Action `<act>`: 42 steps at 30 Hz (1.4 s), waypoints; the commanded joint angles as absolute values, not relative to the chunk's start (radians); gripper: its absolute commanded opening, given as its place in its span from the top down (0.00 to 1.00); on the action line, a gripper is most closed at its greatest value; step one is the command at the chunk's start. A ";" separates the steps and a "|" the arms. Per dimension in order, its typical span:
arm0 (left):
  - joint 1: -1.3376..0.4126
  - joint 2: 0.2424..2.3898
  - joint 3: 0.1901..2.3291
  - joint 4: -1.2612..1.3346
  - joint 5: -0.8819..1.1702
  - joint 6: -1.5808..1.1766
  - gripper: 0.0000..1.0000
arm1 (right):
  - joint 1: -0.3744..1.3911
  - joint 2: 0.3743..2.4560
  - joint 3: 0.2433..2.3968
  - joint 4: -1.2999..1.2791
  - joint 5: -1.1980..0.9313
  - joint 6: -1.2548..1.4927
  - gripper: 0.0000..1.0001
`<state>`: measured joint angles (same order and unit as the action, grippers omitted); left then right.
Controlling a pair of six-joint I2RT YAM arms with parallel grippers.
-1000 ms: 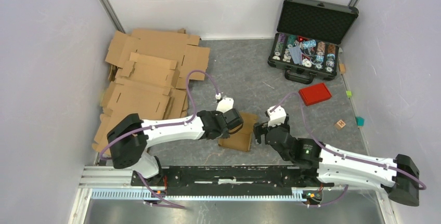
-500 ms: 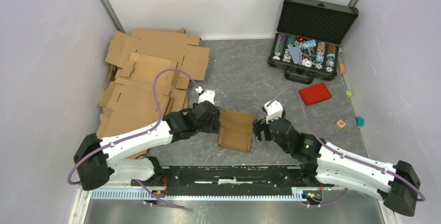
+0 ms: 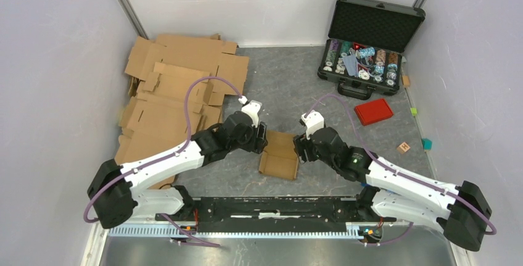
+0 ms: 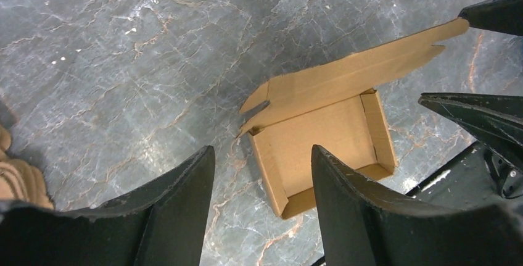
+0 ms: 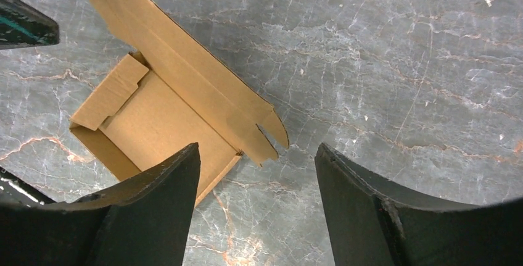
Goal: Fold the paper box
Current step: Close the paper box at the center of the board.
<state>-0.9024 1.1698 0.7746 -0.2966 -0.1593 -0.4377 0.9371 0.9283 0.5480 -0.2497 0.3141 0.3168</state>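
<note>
Paper box lies on the grey tabletop as an open tray, low side walls up, one long flap unfolded along its far edge. It sits directly between my two end effectors.

Left end effector is just beside the box's left edge, fingers spread and holding nothing. Left wrist view: left end effector hangs over the tray's near-left corner. The flap's far tip reaches a finger of my other arm; contact there unclear.

Right end effector is just beside the box's right edge, fingers also spread and empty. Right wrist view: right end effector hangs above the notched end of the flap, with the paper box off to one side of the gap.

Further out from the box:
- pile of cardboard sheets – far-left of it, well apart
- red lid – far-right
- open black case beyond the lid, by the back wall
- small wooden block and teal block – right of the box, well apart
</note>
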 commanded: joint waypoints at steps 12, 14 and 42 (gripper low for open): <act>-0.847 1.339 0.830 -0.208 -0.015 -0.329 0.39 | 0.848 0.969 0.569 -0.216 0.126 0.266 0.42; -0.847 1.341 0.831 -0.203 -0.006 -0.325 0.44 | 0.846 0.978 0.571 -0.215 0.116 0.263 0.47; -0.847 1.338 0.836 -0.211 0.029 -0.343 0.93 | 0.841 1.000 0.570 -0.192 0.106 0.335 0.91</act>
